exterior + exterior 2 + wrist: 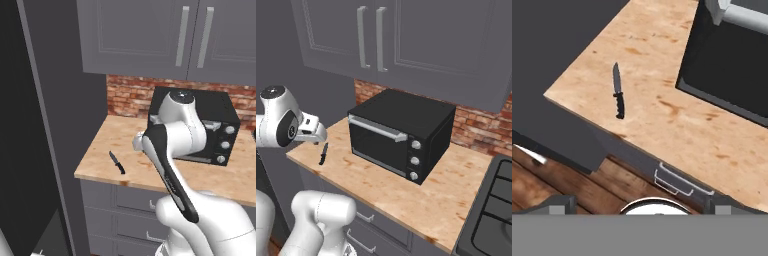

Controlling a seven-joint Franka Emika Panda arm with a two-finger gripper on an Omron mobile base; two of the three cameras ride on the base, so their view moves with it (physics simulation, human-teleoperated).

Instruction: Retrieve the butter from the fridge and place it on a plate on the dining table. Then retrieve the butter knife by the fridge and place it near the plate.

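Note:
The butter knife, slim and dark, lies flat on the wood-grain counter near its left front corner. The fridge stands as a tall dark mass just left of that counter. My gripper hovers above and in front of the counter edge and looks down on the knife; its fingertips stand wide apart, open, with nothing between them. In the right base view the hand hangs just above and left of the knife. The butter, the plate and the dining table are out of view.
A black toaster oven sits on the counter right of the knife, against a brick wall. Grey upper cabinets hang overhead. Drawers run below the counter edge. A stove is at the far right.

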